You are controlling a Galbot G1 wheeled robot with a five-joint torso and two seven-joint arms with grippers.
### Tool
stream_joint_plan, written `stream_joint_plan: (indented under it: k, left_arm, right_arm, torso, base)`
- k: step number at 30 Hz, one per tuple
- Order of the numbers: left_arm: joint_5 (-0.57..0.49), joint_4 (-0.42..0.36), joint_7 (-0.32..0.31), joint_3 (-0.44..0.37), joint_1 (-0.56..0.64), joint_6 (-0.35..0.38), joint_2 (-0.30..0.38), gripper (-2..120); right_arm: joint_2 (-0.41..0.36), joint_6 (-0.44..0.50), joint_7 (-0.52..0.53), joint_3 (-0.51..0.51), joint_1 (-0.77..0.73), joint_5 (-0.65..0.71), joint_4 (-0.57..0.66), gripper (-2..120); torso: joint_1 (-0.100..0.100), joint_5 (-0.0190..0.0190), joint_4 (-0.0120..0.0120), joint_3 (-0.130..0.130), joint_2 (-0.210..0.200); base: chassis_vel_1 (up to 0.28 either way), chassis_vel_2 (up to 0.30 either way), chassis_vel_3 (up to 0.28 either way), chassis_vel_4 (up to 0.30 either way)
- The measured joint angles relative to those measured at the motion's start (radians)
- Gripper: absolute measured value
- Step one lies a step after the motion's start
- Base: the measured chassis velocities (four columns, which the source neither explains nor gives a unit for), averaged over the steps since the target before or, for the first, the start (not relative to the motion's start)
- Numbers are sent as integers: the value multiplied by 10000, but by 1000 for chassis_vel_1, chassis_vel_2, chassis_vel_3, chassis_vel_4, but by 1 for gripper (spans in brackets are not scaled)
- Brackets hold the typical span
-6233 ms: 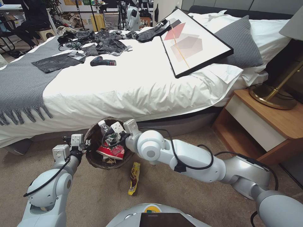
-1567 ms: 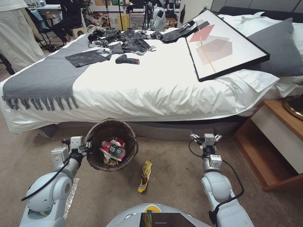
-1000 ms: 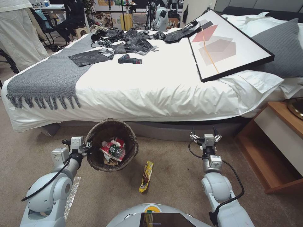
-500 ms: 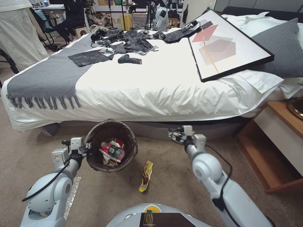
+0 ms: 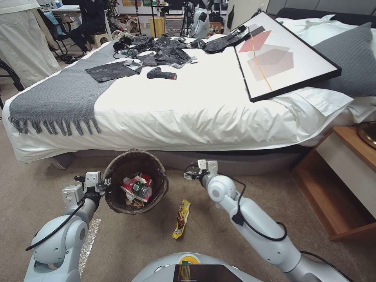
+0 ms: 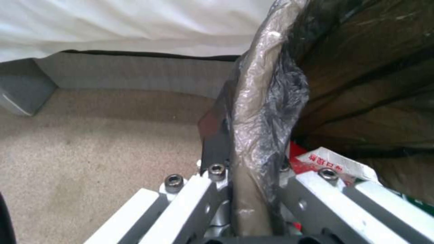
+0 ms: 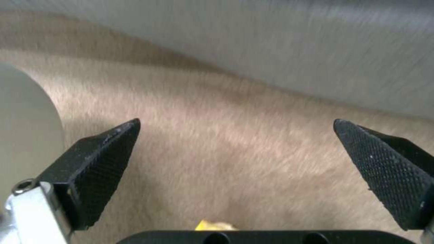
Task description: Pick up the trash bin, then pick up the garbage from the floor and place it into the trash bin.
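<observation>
The left tool (image 5: 102, 187) is clamped narrow on the rim of the trash bin (image 5: 117, 205), pinching the dark bag folded over that edge; in the left wrist view the bag-wrapped rim (image 6: 260, 112) runs straight up between the two fingers (image 6: 217, 149). The bin hangs just beyond the tool, tilted with its mouth toward the head camera, and inside it lie a red-and-white wrapper (image 5: 131, 188), a small plastic bottle (image 5: 141, 189) and brown paper. Just past the bin's far rim is the grey bed base (image 5: 235, 162) under the white sheet; on the left tool's outer side the floor (image 5: 129, 243) is open carpet, with a strip of silver foil (image 5: 88, 243) lying beside the left arm.

The right tool (image 5: 191, 175) is spread wide and holds nothing. It hangs low over the carpet, close in front of the bed base and to the right of the bin's rim, apart from it. In the right wrist view its two black textured fingers (image 7: 97, 162) stand far apart with bare carpet between them, the bed base's edge crossing just ahead, and a yellow scrap at the picture's lower edge by the tool's body.

A yellow-and-brown snack wrapper (image 5: 180, 219) lies flat on the floor nearer the robot than the right tool, between the bin and the right arm, touching neither. To the right, open carpet runs to the wooden nightstand (image 5: 344, 188).
</observation>
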Motion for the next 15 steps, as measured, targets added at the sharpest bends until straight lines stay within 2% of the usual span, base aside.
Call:
stream_joint_plan:
  k: [9, 15]
  left_arm:
    - [66, 211, 43, 109, -82, -10, 63, 0]
    - [76, 234, 82, 122, -72, -16, 124, 0]
  right_arm:
    - [1086, 280, 189, 214, -437, 191, -759, 100]
    - [1352, 400, 214, 316, -739, -6, -992, 100]
  torso:
    - [0, 1, 0, 0, 0]
    - [0, 1, -1, 0, 0]
  base:
    - [0, 0, 0, 0]
    - [0, 0, 0, 0]
